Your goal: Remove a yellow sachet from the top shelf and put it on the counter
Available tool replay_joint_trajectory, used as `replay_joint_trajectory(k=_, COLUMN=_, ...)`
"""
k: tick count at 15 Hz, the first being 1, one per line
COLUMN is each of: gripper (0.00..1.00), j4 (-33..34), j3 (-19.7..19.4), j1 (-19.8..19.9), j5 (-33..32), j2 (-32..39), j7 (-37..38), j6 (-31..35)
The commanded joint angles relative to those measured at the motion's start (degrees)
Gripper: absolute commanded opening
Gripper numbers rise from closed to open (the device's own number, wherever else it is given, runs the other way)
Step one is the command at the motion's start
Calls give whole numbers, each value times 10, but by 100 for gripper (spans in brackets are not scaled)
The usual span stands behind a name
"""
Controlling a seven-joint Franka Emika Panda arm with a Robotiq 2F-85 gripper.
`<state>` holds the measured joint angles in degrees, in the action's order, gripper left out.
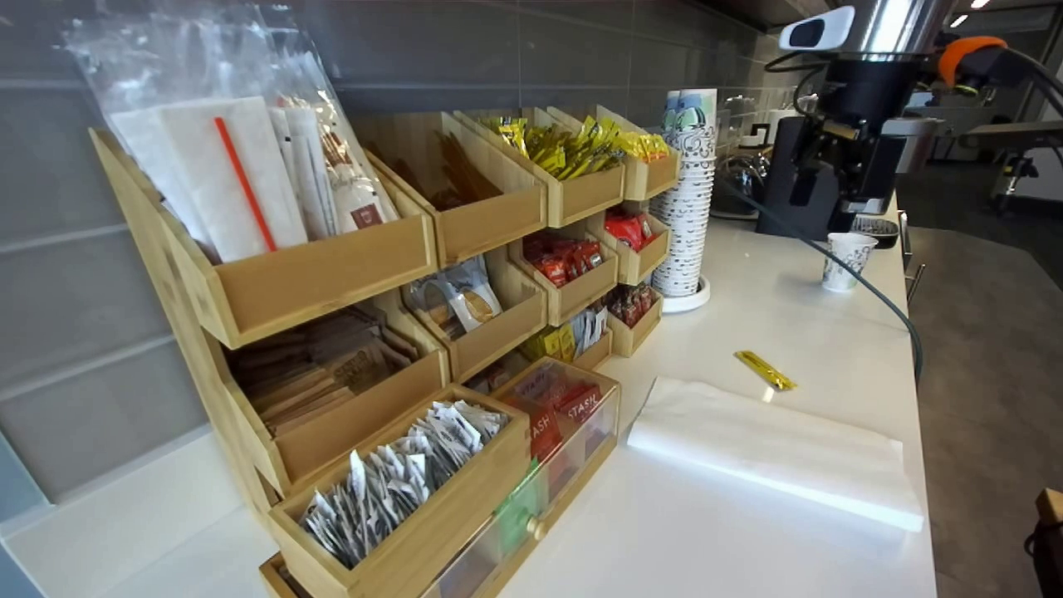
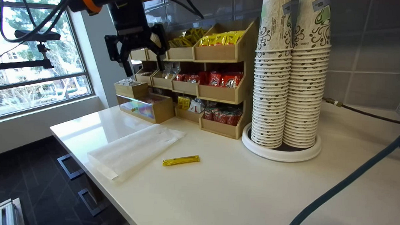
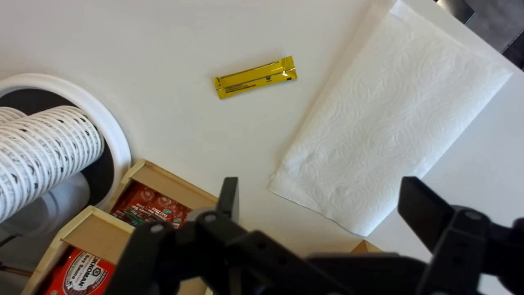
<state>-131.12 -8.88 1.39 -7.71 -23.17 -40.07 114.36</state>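
Sachet [image 3: 255,78]: flat on the counter [image 3: 172,37]; clock positions below are taken from its middle.
Long axis: in the wrist view, from between 8 and 9 o'clock to between 2 and 3, the latter end pointing at the towel [image 3: 389,135].
Towel: folded, near the sachet yet apart, at 4 o'clock in the wrist view.
Gripper [image 3: 320,194]: at 5 o'clock in the wrist view, raised over the counter; jaws spread.
Tray [image 2: 275,155]: between 2 and 3 o'clock in an exterior view, bearing two upright stacks of cups [image 2: 270,98].
Cable [image 2: 350,177]: 3 to 4 o'clock in an exterior view; contact with the counter cannot be told.
Top shelf [image 1: 490,228]: 10 o'clock in an exterior view; holds a clear bag [image 1: 187,166], brown sticks [image 1: 463,169] and yellow packets [image 1: 573,149].
Middle row [image 1: 365,415]: brown packets [image 1: 349,370], clear packs [image 1: 473,299], red packets [image 1: 569,264].
Box [image 2: 165,111]: red STASH packets [image 1: 581,404] inside; on it, an open bin [image 1: 453,515] of white packets [image 1: 407,473].
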Motion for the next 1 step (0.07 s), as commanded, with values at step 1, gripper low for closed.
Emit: replay_joint_trajectory(k=1, gripper=100, j4=1, j3=-2, j1=-2, j5=-1, j2=1, j7=1, j6=-2)
